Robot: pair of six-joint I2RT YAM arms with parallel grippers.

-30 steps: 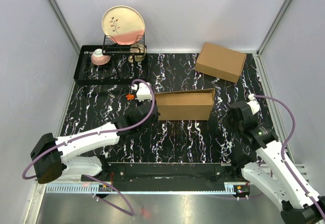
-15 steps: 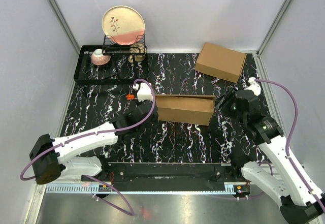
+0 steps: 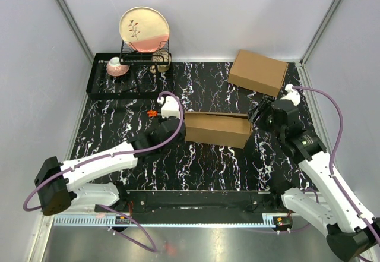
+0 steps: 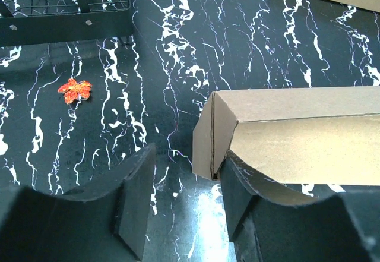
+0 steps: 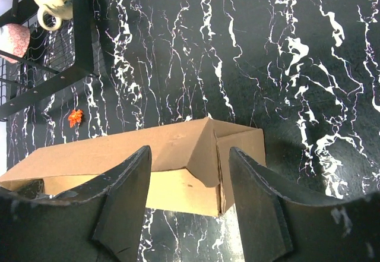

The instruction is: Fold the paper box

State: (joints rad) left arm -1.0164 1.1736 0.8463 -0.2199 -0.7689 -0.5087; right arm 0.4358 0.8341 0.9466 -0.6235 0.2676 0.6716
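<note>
paper box (image 3: 217, 129) is sat mid-bench (image 3: 208, 167), long side left to right, well apart from the made-up box (image 3: 258, 72) at the far right. It looks only part-formed: inner faces are seen in both wrist views, and the right end flap is not tucked home.

Left fingers (image 4: 139, 179) are parted, nothing gripped; the box's left end corner is just inside the gap. Right fingers (image 5: 252, 179) are parted too, lined up on the right end, nothing clamped.

Risks, as judged:
- Box is restrained by neither arm, so creased panels could spring back open.
- If it is pushed from one end only, it could be slid or rotated on the slick bench.
- If the left pair is closed here, the end wall could be pinched and crushed.
</note>
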